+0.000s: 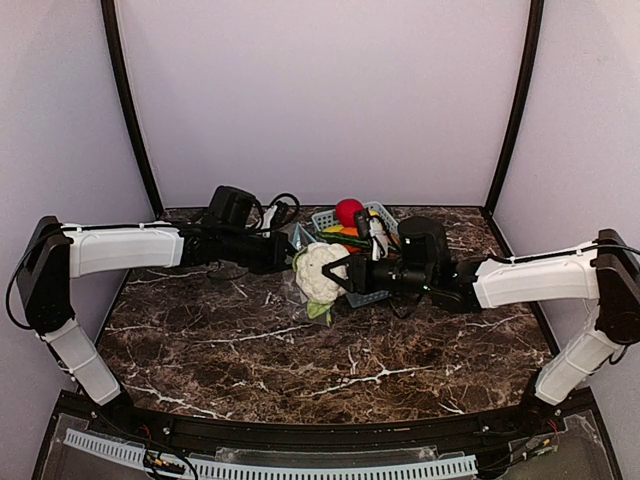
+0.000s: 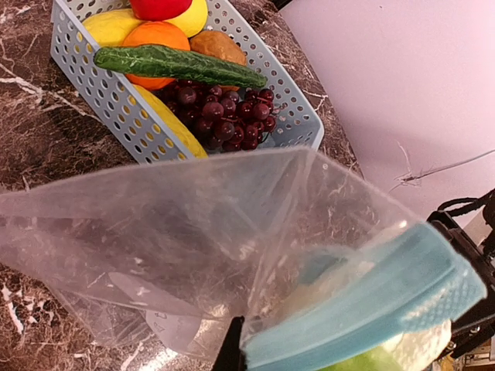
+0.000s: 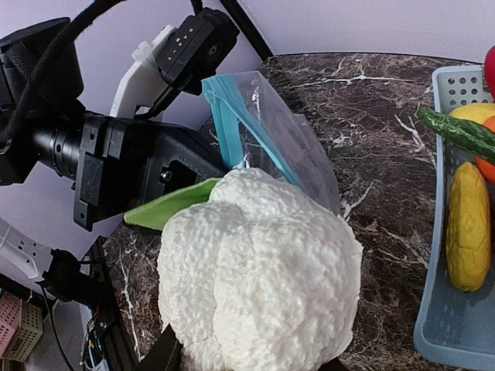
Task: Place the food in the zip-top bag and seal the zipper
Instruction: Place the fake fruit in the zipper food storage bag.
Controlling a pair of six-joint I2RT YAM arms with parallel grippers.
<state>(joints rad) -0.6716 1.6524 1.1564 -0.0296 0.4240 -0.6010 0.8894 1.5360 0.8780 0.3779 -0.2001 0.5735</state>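
Observation:
My right gripper point(image 1: 342, 275) is shut on the lumpy white cauliflower point(image 1: 318, 272), held above the table; it fills the right wrist view point(image 3: 263, 270) with its green leaf point(image 3: 166, 205). My left gripper point(image 1: 283, 254) is shut on the mouth edge of the clear zip-top bag point(image 2: 178, 232), and holds it up just left of the cauliflower. The light-blue zipper point(image 2: 371, 309) runs beside my left finger point(image 2: 230, 349). The bag point(image 3: 290, 143) stands right behind the cauliflower, which touches its mouth. A long yellow banana-like piece point(image 3: 466, 232) lies in the basket.
The light-blue lattice basket point(image 1: 382, 215) stands at the back centre, just behind both grippers. It holds the red ball fruit point(image 1: 348, 210), dark grapes point(image 2: 224, 116), a green cucumber point(image 2: 178, 66) and an orange point(image 2: 155, 37). The table is dark marble point(image 1: 300, 350).

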